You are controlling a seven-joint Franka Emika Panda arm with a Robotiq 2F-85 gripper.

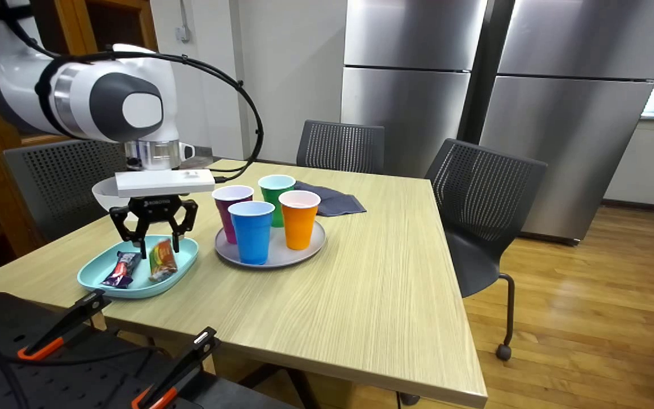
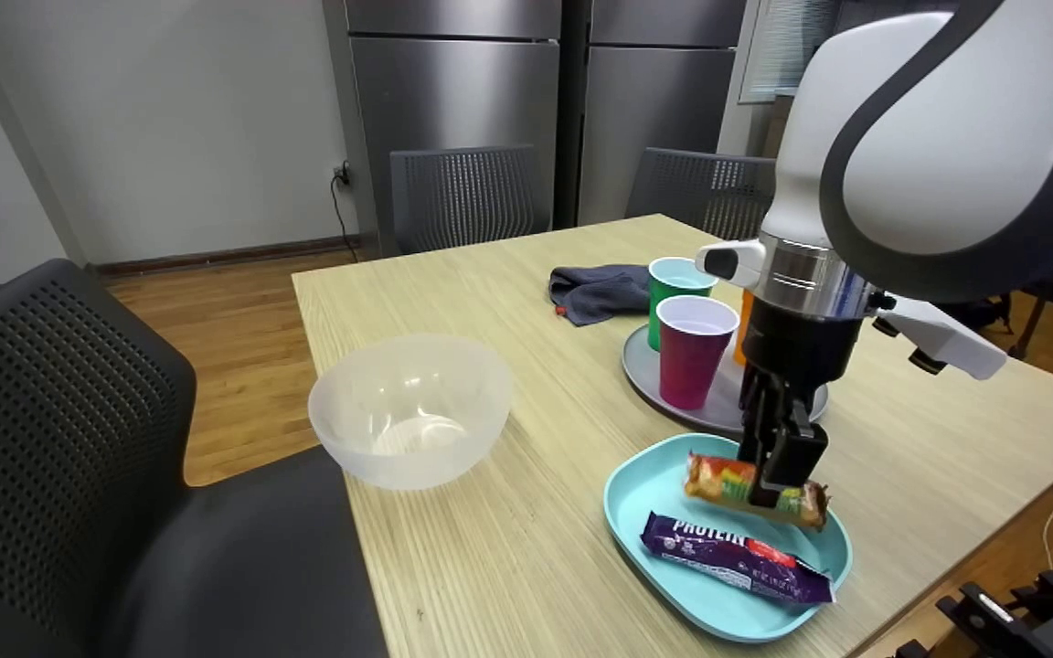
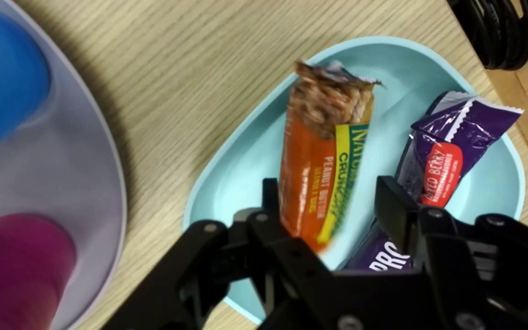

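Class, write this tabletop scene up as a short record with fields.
Fingers: open
Between them: orange-wrapped bar, not clamped; whether it touches the turquoise dish is unclear
In that dish: purple-wrapped bar
On grey plate: blue cup, orange cup, purple cup, green cup
Near plate: dark cloth
On table: frosted bowl
Backdrop: steel refrigerators, dark chairs

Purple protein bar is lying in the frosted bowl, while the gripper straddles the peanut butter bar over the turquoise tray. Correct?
Not quite: the purple protein bar lies in the turquoise tray, not in the frosted bowl, as an exterior view shows. The gripper does straddle the peanut butter bar over that tray.
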